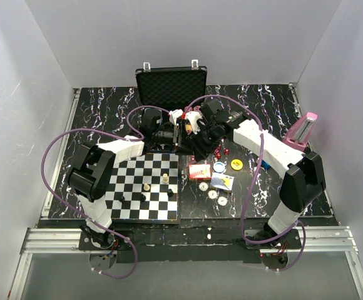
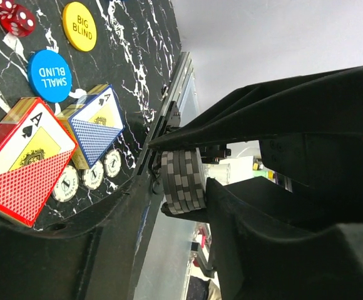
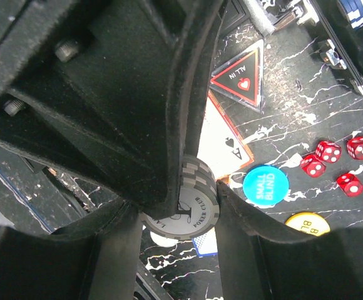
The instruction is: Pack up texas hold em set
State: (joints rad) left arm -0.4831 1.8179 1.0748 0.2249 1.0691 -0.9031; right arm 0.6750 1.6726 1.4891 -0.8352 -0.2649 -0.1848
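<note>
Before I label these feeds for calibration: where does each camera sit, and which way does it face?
Top external: above, behind both arm bases, looking down on table, briefcase, chessboard.
Left wrist: looks along its fingers, pinching a grey chip stack.
Right wrist: looks down past its fingers, gripping grey poker chips.
Both wrists show the Small Blind button.

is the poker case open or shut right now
Open: the black briefcase has its lid standing upright at the table's far edge, with the foam lining facing the top camera and the silver latches on top.

White walls (image 1: 188, 37) enclose three sides of a black, white-veined tabletop (image 1: 106, 106), evenly lit; aluminium rails (image 1: 56, 240) run along its near edge.
</note>
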